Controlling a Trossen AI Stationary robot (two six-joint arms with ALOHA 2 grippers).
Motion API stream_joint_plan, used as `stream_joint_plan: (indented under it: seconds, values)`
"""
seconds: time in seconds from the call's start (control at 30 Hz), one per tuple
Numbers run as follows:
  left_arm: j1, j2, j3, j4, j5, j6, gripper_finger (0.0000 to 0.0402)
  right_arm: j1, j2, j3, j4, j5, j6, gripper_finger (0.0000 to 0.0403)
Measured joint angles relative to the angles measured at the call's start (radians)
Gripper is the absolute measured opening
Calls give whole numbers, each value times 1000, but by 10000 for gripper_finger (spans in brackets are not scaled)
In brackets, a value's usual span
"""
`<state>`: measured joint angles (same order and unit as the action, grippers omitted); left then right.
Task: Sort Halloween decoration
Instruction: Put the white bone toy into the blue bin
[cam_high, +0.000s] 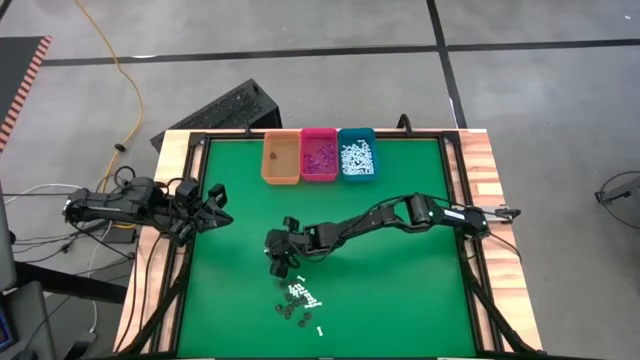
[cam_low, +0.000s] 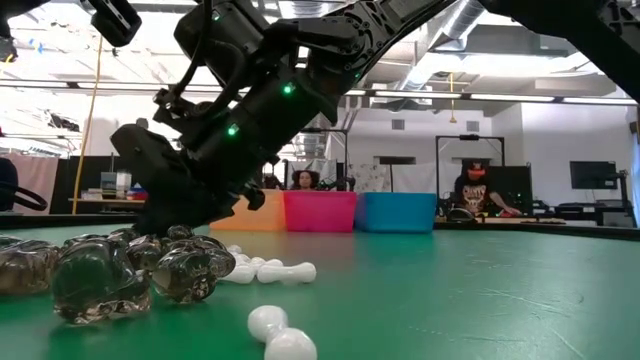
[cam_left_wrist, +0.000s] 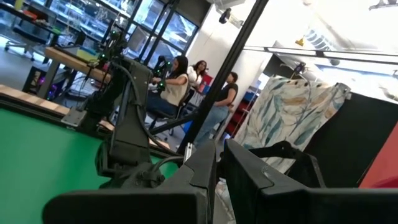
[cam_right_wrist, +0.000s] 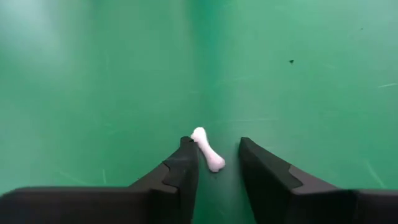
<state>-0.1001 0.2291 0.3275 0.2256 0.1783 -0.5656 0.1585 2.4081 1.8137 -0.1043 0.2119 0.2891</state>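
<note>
My right gripper (cam_high: 280, 258) reaches to the middle of the green mat, pointing down, just on the far side of the pile of decoration pieces (cam_high: 300, 300). It is open (cam_right_wrist: 216, 142). A small white bone piece (cam_right_wrist: 208, 150) lies flat on the mat between its fingers. In the low view, dark translucent pieces (cam_low: 110, 275) and white bones (cam_low: 270, 270) lie beside my right gripper (cam_low: 190, 215). My left gripper (cam_high: 218, 205) waits above the mat's left edge, and its fingers (cam_left_wrist: 219, 152) look shut on nothing. My right gripper comes from above with its fingers on either side of the white bone. One end of the bone (cam_right_wrist: 198, 133) lies right by one fingertip (cam_right_wrist: 188, 149). I cannot tell whether they touch. The bone rests on the mat.
Three bins stand in a row at the mat's far edge: orange (cam_high: 281, 157), pink (cam_high: 319, 153) with purple bits, teal (cam_high: 357, 153) with white sticks. A black frame (cam_high: 455, 200) borders the mat. People sit in the room beyond the table.
</note>
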Motion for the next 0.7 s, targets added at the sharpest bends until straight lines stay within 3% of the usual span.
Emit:
stream_joint_plan:
  seconds: [0.3, 0.7]
  values:
    - [0, 0, 0, 0, -1, 0, 22, -1, -1, 0, -23, -8, -9, 18]
    - [0, 0, 0, 0, -1, -14, 22, 2, -59, -7, -70, -25, -26, 16]
